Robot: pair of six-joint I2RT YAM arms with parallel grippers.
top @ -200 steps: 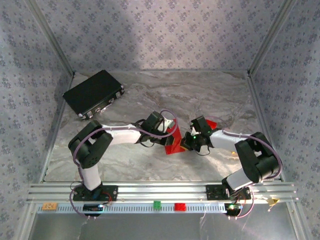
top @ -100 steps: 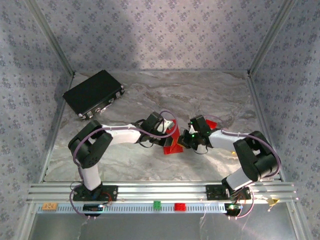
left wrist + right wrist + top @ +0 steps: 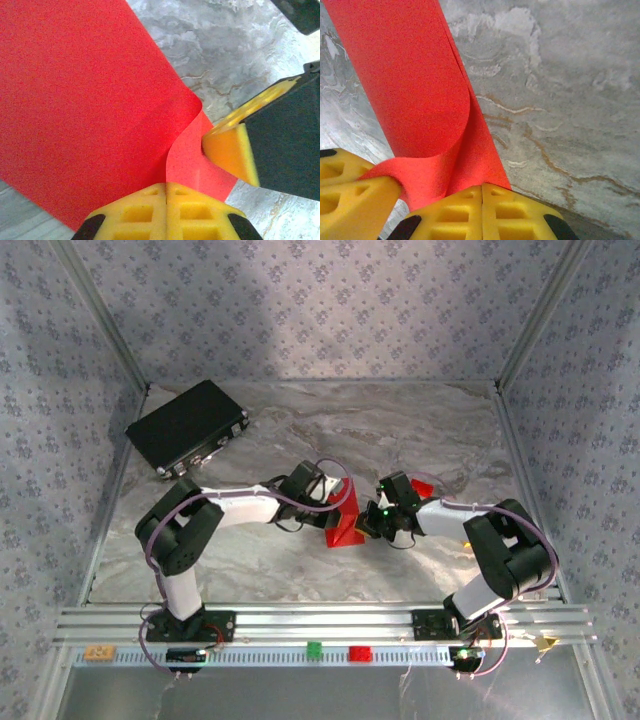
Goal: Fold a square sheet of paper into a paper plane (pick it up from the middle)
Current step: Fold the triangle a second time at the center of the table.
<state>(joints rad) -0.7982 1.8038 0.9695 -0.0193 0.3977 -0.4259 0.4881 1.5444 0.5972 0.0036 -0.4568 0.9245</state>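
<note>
The red square sheet of paper [image 3: 344, 525] hangs curled between both grippers at the table's middle. My left gripper [image 3: 336, 506] is shut on one edge; in the left wrist view its jaws [image 3: 166, 186] meet on the sheet [image 3: 85, 100], which bends in a soft fold toward the right gripper's fingertip [image 3: 227, 150]. My right gripper [image 3: 368, 523] is shut on the opposite side; in the right wrist view its jaws [image 3: 482, 188] pinch the paper [image 3: 415, 85], which rolls over itself, and the left gripper's finger [image 3: 350, 195] is at lower left. A red bit [image 3: 423, 486] peeks out behind the right wrist.
A flat black box [image 3: 187, 426] lies at the back left of the marbled table [image 3: 400, 430]. On the front rail sit small orange [image 3: 98, 651], green [image 3: 314, 648] and red [image 3: 359, 653] blocks. Patterned walls close in the left, back and right sides.
Both grippers have shifted slightly left with the paper held, and the sheet looks about as bunched as before.
</note>
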